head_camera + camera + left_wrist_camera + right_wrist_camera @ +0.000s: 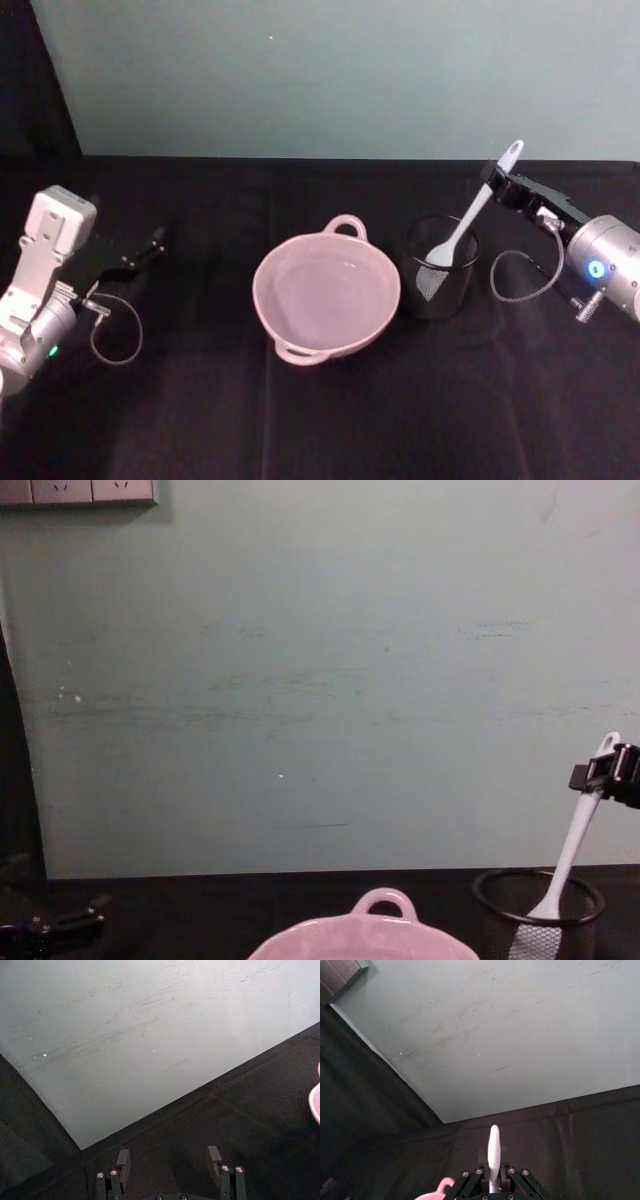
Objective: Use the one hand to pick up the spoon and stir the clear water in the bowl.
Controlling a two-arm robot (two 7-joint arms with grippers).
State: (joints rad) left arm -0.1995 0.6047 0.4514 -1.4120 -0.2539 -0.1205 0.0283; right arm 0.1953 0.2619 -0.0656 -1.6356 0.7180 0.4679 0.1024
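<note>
Over on my left, my left hand rests low above the black worktop, well apart from the dishes, with its fingers spread and nothing between them; a thin looped cable hangs beside its wrist. Near the middle of the worktop sits the pink bowl, glossy inside, one loop handle on the far rim and another on the near rim. I can make out a faint sheen of water across its bottom, hardly visible against the glaze. Just beside the bowl on its right stands a black mesh cup, close to it but whether they touch I cannot tell. The white spoon stands tilted in that cup, scoop end down inside the mesh and the handle end with its small hole leaning up and to the right. My right hand is clenched on the spoon's upper handle, just below the hole, and from my right wrist the white handle pokes out past my fingers. Behind it my silver wrist shows a blue glowing ring. A pale green wall stands behind the worktop.
</note>
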